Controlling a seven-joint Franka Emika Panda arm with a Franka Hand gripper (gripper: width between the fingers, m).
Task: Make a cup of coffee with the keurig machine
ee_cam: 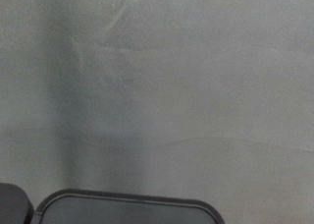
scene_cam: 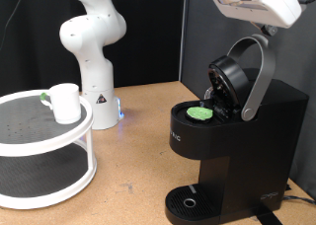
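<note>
The gripper is seen only partly, at the top right corner of the exterior view, as a white hand high above the keurig machine; its dark fingertips show just above the machine's raised handle, but how far they are spread cannot be told, and nothing is seen held between them. In the wrist view the dark, rounded fingertips are shown along the lower border, against a blurred pale grey surface, which cannot be identified. The black machine is placed at the right of the scene, near the camera, with its silver-grey arched lid handle raised and the brew head open. A pod with a green top is seated in the open chamber. The round drip tray at the machine's base is seen with nothing standing on it. The cup is set upright on the upper shelf of a white two-tier round rack at the left, well apart from the machine. The white robot arm base is located behind the rack, at the far side of the brown tabletop.
</note>
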